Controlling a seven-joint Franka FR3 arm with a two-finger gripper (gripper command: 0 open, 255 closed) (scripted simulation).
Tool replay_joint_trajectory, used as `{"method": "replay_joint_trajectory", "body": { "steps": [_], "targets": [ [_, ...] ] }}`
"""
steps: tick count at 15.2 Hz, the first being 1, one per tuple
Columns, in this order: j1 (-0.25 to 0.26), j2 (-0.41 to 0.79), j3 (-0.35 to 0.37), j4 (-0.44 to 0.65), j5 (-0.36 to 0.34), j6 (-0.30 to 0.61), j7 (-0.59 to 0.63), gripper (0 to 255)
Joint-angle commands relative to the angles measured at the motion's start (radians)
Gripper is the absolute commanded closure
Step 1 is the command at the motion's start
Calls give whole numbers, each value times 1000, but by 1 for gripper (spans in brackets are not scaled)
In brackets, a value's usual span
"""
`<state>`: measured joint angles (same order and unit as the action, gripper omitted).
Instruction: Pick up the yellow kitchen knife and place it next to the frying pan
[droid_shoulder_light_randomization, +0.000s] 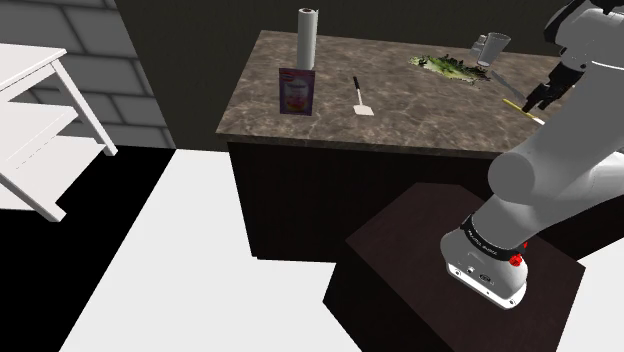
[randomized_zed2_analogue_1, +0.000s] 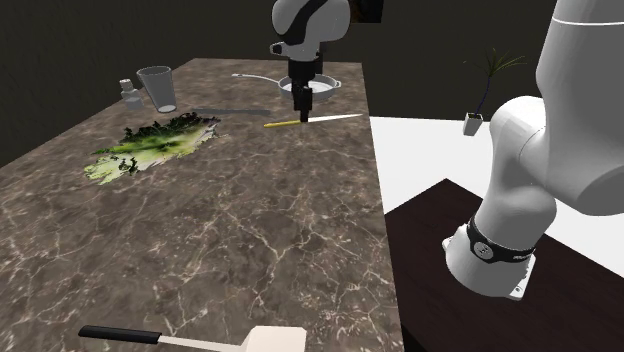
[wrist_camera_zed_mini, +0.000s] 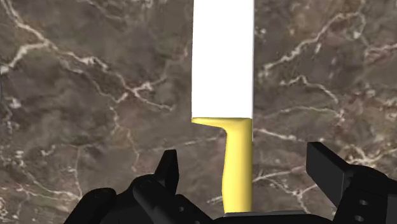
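Note:
The knife (randomized_zed2_analogue_1: 312, 120), with a yellow handle (wrist_camera_zed_mini: 236, 172) and a white blade (wrist_camera_zed_mini: 222, 57), lies flat on the dark marble counter (randomized_zed2_analogue_1: 250, 230). It rests just in front of the grey frying pan (randomized_zed2_analogue_1: 325, 86) in the second exterior view. My gripper (wrist_camera_zed_mini: 245, 159) hangs directly over the handle, open, and its two black fingers stand apart on either side without touching it. In the shoulder view the gripper (droid_shoulder_light_randomization: 540, 98) sits at the counter's right end, above the knife (droid_shoulder_light_randomization: 515, 104).
A green leafy vegetable (randomized_zed2_analogue_1: 150, 148), a glass cup (randomized_zed2_analogue_1: 157, 87) and a small shaker (randomized_zed2_analogue_1: 130, 93) lie beyond the knife. A spatula (droid_shoulder_light_randomization: 360, 97), a pink box (droid_shoulder_light_randomization: 296, 90) and a paper towel roll (droid_shoulder_light_randomization: 307, 38) occupy the counter's other end. A white shelf unit (droid_shoulder_light_randomization: 30, 120) stands apart.

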<state>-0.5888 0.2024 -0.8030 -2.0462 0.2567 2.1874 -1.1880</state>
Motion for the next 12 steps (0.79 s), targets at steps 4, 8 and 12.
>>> {"method": "replay_joint_trajectory", "body": {
  "steps": [4,8,12],
  "targets": [
    [17,-61,-20,46,-62,-84,42,0],
    [19,-75,-23,60,-77,-107,52,0],
    [19,-75,-23,60,-77,-107,51,0]
  ]
}}
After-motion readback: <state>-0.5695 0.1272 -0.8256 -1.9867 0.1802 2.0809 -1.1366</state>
